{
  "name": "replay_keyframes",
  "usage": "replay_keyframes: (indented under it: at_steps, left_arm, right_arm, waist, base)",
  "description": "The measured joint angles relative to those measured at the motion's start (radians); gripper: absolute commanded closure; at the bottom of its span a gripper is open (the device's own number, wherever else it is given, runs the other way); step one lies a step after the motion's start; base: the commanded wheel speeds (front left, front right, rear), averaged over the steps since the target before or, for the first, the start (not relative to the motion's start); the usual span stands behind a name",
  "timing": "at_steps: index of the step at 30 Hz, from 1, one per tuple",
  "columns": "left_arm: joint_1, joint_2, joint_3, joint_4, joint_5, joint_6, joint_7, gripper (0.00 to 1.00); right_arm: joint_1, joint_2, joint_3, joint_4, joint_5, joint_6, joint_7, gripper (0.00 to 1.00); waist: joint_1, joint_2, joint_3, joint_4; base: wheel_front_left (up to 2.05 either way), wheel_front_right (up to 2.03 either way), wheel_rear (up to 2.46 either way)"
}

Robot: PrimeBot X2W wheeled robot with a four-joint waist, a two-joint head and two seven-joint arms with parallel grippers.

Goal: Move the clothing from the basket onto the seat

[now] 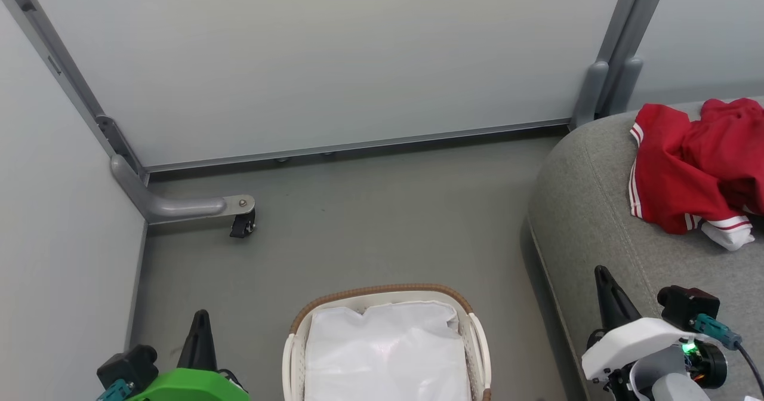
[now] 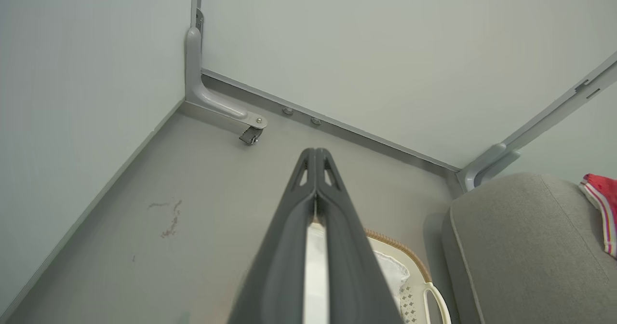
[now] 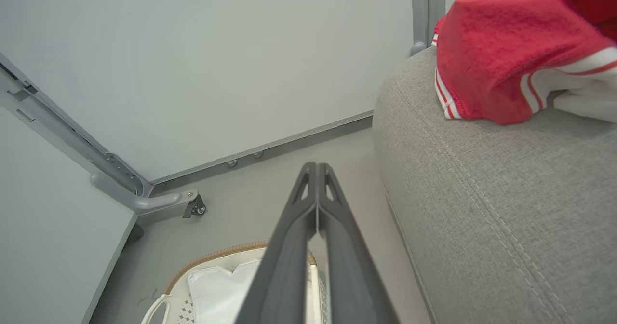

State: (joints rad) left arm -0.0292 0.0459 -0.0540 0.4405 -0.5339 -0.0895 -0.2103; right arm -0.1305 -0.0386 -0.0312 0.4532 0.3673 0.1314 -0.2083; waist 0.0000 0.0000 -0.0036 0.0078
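Grey floor (image 1: 370,222), panel walls (image 1: 328,61). Your basket (image 1: 382,289) holds just its liner (image 1: 388,353); clothing (image 1: 686,168) lies right of basket on the seat (image 1: 585,222), right jaws nearer. Both jaws closed, empty.

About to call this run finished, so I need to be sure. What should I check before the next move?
1. Clothing on the seat: ok.
2. Basket shows its white liner, no red fabric: ok.
3. Basket's near end, cut off in the head view: cannot tell.
4. Left hand shut, holding nothing: ok.
5. Right hand shut, holding nothing: ok.
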Motion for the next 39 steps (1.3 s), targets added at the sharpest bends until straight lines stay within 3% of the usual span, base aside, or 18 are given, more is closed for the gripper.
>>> replay_keyframes:
  at_steps: [39]
  left_arm:
    - [-0.027, 0.0, 0.084, -0.099, -0.538, -0.017, 0.161, 1.0]
  right_arm:
    - [0.009, -0.003, -0.039, -0.107, 0.624, 0.0, 0.159, 1.0]
  waist:
    - [0.0, 0.0, 0.003, -0.003]
  base:
    - [0.0, 0.0, 0.0]
